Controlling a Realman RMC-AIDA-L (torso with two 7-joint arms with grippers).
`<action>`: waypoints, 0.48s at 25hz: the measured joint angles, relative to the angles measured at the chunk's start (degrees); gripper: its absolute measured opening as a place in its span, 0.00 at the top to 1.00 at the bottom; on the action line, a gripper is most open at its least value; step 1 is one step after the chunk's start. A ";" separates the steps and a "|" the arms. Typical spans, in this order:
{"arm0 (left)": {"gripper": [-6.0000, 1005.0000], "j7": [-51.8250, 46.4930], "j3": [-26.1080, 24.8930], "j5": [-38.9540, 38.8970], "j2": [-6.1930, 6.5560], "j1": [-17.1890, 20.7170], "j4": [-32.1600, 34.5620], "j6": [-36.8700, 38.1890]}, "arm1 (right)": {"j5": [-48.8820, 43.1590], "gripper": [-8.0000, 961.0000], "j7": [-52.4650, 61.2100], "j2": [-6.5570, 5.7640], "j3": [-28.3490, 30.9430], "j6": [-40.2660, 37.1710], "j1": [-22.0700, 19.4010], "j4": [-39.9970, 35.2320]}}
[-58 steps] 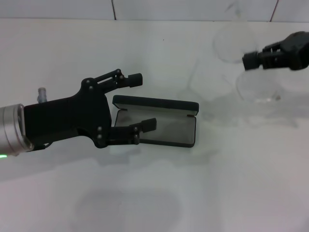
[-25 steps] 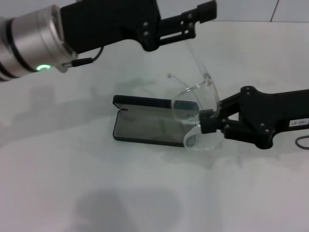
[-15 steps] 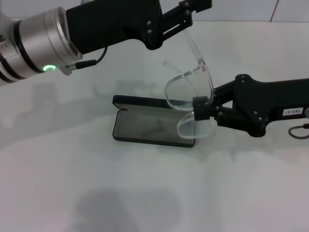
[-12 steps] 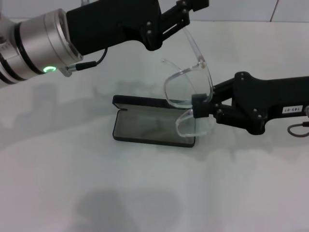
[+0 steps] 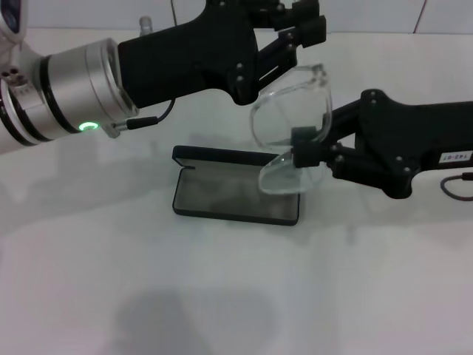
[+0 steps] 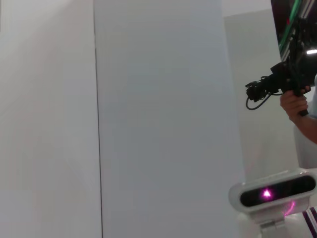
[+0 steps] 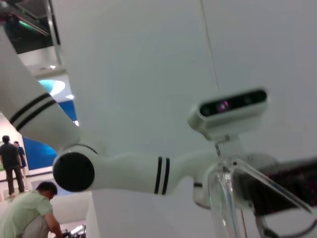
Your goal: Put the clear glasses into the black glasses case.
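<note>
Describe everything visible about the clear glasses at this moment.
The clear glasses look like fully transparent plastic, with a wraparound lens and clear arms. They are held in the air, stood roughly on end above the right end of the open black glasses case, not yet inside it. The right gripper is shut on the middle of the frame, and the left gripper meets them at the top. In the right wrist view part of the clear frame shows close up.

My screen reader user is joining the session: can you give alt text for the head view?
The right gripper holds the clear plastic wraparound glasses above the right end of the open black hinged glasses case on the white table: right gripper at the lens, left gripper at the top.
</note>
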 joint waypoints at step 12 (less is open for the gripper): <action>0.83 0.10 0.09 -0.42 -0.11 0.49 -4.21 0.29 | 4.69 0.89 -3.25 -0.11 0.62 -0.20 -1.31 -0.63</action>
